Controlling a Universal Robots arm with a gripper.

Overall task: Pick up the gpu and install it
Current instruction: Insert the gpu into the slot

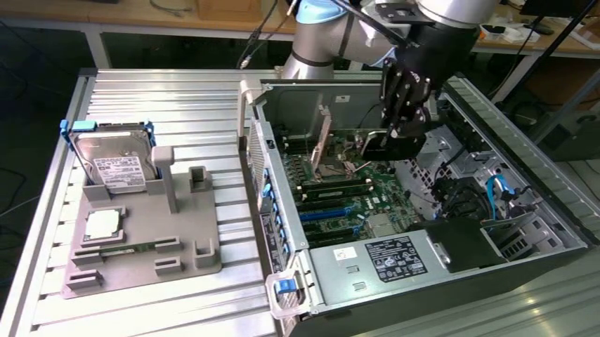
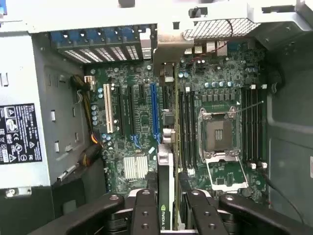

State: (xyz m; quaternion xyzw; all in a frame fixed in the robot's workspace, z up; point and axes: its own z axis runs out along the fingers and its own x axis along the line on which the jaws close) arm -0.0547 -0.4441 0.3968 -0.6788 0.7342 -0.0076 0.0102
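Claw (image 2: pixel 169 211) is clamping the gpu (image 2: pixel 166 171) edge-on above the motherboard (image 2: pixel 132 112); you're likely handling a light, stiff, fragile card, gripped by its flat faces.

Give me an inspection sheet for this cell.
Surface: slatted metal table, grey fixture on it.
Job's things: gpu held edge-on over the motherboard in the open case.
Clutter: hard drive and CPU chip on the fixture.
Grippers: one gripper, inside the case, shut on the gpu.
Cables: blue cable in the case; black cables by the arm.
Surroundings: wooden benches behind the table.
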